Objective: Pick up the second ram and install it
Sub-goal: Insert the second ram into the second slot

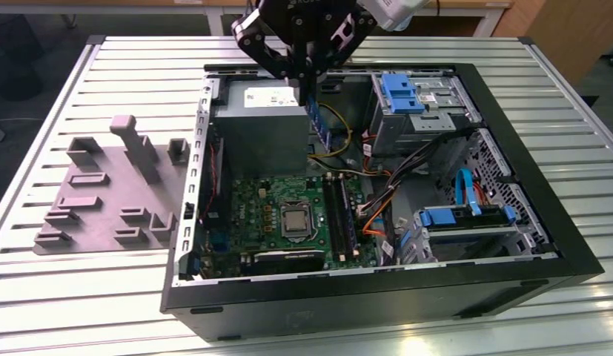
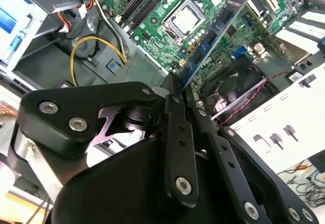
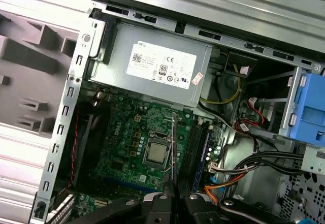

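The second ram (image 1: 315, 119), a slim blue-green stick with black chips, hangs upright from my gripper (image 1: 306, 87) above the open computer case, beside the grey power supply. My gripper is shut on its upper end. In the second wrist view the ram (image 2: 213, 33) runs out from my gripper (image 2: 175, 89) over the green motherboard (image 2: 152, 8). Edge-on in the first wrist view, the ram (image 3: 173, 148) is a thin line above my gripper (image 3: 174, 196), over the processor socket. The long black slots (image 1: 339, 215) lie lower down on the motherboard (image 1: 256, 208), apart from the stick.
The black case wall (image 1: 365, 297) rings the work area. Inside are the power supply (image 1: 255, 122), a blue drive cage (image 1: 405, 93), cable bundles (image 1: 391, 185) and the processor socket (image 1: 296, 221). A grey holder block (image 1: 108, 193) lies on the slatted table at the exterior view's left.
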Robot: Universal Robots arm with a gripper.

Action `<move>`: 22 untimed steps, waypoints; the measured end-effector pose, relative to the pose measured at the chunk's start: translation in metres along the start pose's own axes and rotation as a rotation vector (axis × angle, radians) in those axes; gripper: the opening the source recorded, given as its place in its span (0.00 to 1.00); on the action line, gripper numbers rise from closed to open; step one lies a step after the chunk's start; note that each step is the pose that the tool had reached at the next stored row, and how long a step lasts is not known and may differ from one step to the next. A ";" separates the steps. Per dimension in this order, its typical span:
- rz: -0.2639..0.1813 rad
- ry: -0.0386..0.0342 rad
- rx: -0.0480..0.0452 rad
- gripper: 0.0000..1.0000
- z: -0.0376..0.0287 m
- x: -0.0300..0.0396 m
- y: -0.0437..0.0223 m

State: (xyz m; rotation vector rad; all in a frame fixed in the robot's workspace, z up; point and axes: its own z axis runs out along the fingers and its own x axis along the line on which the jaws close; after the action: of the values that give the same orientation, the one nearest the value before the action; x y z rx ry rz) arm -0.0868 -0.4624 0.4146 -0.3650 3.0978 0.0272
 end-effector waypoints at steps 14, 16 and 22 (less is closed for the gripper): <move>0.008 -0.0001 0.0002 0.14 0.0001 0.0000 0.0000; 0.025 -0.0004 0.0006 0.14 0.0002 0.0000 0.0000; 0.079 -0.0011 0.0021 0.14 0.0005 0.0000 0.0000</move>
State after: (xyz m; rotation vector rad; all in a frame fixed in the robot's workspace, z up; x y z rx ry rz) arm -0.0868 -0.4624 0.4141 -0.2424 3.1093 0.0254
